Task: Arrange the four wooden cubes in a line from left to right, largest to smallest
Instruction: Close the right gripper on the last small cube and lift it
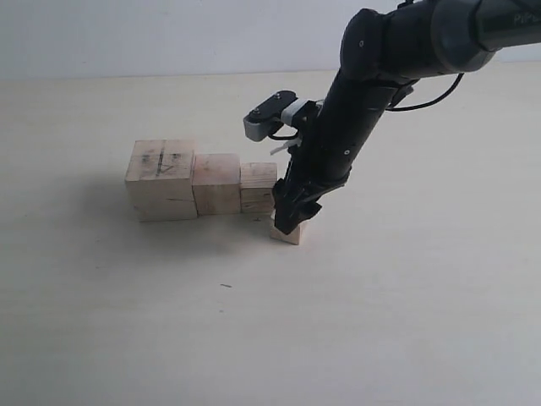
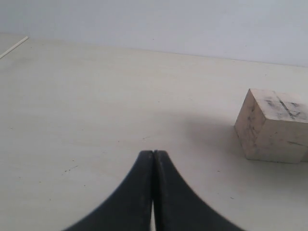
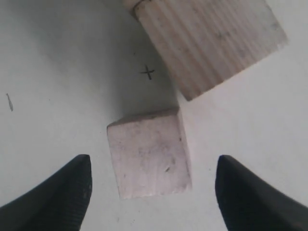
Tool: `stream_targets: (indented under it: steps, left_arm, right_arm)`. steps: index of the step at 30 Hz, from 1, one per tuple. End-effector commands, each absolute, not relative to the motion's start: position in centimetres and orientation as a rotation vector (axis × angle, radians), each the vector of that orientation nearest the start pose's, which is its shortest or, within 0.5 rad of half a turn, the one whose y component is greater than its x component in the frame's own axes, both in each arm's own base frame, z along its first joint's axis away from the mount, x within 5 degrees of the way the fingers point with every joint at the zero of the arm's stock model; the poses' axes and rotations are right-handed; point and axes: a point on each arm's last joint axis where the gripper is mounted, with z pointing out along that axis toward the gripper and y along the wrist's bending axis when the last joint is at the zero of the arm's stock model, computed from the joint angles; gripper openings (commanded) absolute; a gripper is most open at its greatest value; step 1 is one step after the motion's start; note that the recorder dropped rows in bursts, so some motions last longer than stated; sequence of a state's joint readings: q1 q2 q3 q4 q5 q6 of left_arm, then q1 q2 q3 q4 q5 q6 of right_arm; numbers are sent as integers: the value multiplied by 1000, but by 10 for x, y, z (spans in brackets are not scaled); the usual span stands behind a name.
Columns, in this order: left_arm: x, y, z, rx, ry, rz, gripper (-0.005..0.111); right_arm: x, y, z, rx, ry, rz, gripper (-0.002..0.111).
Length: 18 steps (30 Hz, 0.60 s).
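Gaps are showing on both sides of the smallest cube [image 3: 149, 154], which is sitting on the desk [image 1: 254, 338] at lower centre of the exterior frame, nearest the camera and turned askew. The right gripper [image 3: 153, 163] is hanging over it with jaws spread wide, one finger to each side, gripping nothing. Just behind, near but apart, the third cube [image 1: 258, 187] is ending a row running leftward through the second cube [image 1: 216, 183] to the largest cube [image 1: 161, 179], neighbours seemingly touching. The step in hand is looking like seating this last cube at the row's right end. Doing it well is probably meaning closing on two flat opposite faces rather than corners, squaring the cube to the row, and setting it against the third cube's right face without knocking that cube, since the inner finger is needing room there. The left gripper [image 2: 153, 153], seen only in its own view, is pressed closed and empty, well apart from the largest cube. Dark pencil scribbles are marking that cube's top but are not reading as any clear word; a small pencil cross [image 3: 148, 72] is lying on the desk; farthest, at the upper right edge, white lettering [image 1: 517, 17] on the right arm [image 1: 355, 110] is beginning "PiP" before the frame cuts it.
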State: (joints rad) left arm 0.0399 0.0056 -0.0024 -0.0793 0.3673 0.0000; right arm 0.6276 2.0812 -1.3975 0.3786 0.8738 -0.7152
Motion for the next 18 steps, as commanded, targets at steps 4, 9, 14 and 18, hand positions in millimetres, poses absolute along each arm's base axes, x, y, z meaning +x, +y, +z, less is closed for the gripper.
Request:
stream_targets:
  steps: [4,9,14,18]
  left_arm:
    - [53,-1,181,-80,1837,-52,0]
    - [53,-1,181,-80,1837,-52,0]
    - [53,-1,181,-80,1837,-52,0]
    - [53,-1,181,-80,1837,-52,0]
  right_arm:
    - [310,261,131,-1619,2520,503,67]
    - [310,261,131,-1625,2523,502,55]
    - [309,260,131,-1636,2526,499,48]
    - [308,257,130,-1681,2533,470,36]
